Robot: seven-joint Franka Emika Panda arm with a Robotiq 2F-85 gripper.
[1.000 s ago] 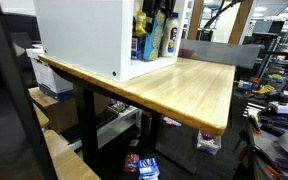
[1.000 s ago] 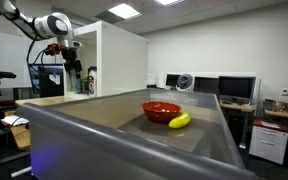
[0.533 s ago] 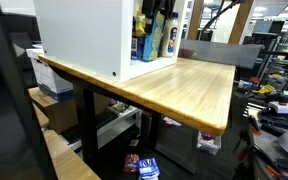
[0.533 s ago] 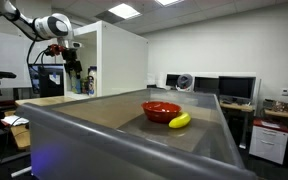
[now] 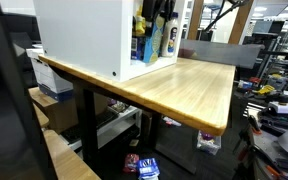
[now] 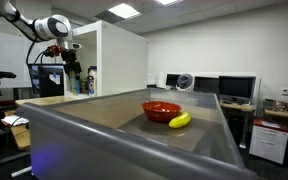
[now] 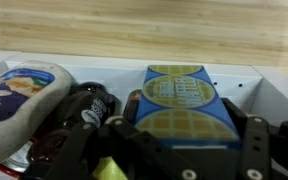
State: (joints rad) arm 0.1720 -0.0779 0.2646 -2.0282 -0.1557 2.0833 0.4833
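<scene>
One claw (image 7: 184,128) | spread about box (image 7: 187,98), which sits between its fingers (image 7: 250,130); gripped or merely flanked, cannot tell | dark bottle (image 7: 84,105) just left of claw, wrist view | tartar sauce (image 7: 24,92) beyond that

Ceiling panels (image 6: 124,11) light the room evenly; near bench (image 6: 84,140) edge blurred; wrist view dim, pincer (image 7: 181,140) out of focus.
</scene>
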